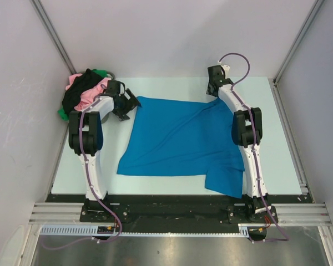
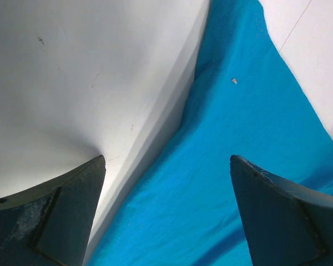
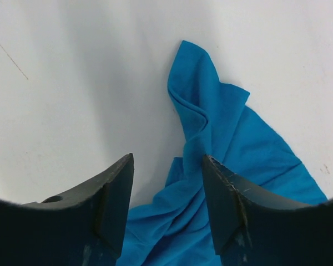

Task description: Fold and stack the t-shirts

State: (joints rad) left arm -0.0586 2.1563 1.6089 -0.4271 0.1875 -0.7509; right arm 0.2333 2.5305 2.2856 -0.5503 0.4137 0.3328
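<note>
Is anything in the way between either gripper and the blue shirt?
Nothing visible. The left gripper hangs open right over the blue shirt's far left edge. The right gripper straddles a bunched fold at its far right corner, jaws apart. The pile of other shirts sits off to the left.

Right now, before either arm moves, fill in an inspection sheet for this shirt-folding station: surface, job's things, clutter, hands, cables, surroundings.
Surface: pale table, flat, faint scuffs.
Job's things: blue shirt spread out and creased, its near right part reaching the front edge; pile of pink, black and green shirts at the far left corner.
Clutter: small pale speck on the blue shirt.
Hands: left hand open over the shirt's edge, holding nothing; right hand with fingers apart, astride a raised fold at the shirt's corner.
Cables: purple cables, one looping above the right arm, one along the left arm.
Surroundings: grey walls, metal frame posts.
</note>
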